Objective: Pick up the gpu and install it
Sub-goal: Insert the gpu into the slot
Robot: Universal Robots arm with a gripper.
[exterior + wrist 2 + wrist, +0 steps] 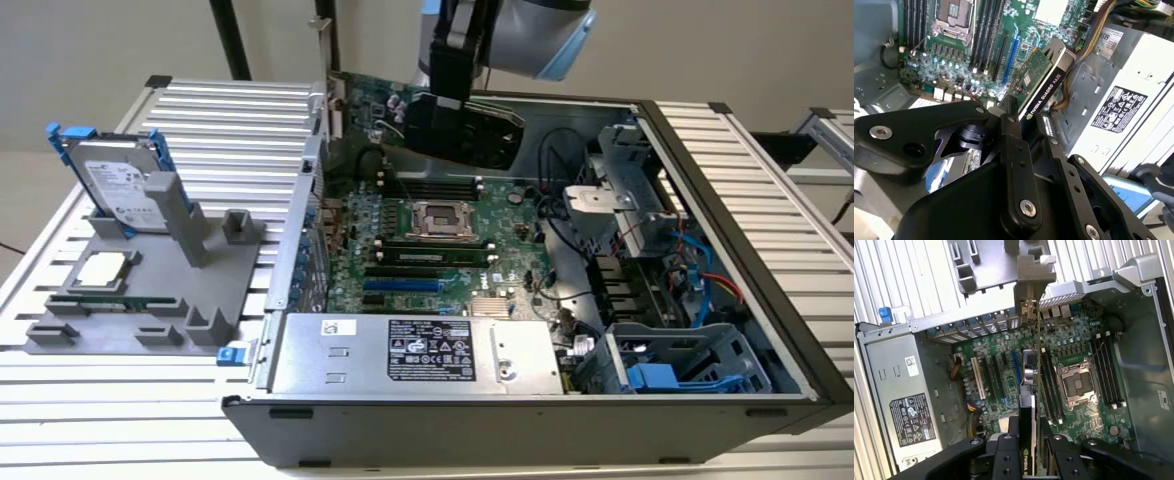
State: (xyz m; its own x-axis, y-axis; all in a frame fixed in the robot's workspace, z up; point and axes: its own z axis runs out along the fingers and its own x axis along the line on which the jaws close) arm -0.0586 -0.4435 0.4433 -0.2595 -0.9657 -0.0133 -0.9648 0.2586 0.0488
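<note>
Black gripper clamped on gpu, held tilted above green motherboard, arm mostly cut off

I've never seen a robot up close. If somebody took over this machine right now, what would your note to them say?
Gripper: shut on the gpu, a thin flat card with a green circuit board face and a black cooler, held on edge.
Where: the card hangs over the green motherboard inside the open black computer case.
Done: the card is picked up and is over the case.
Left: it is not yet seated in any slot.
</note>
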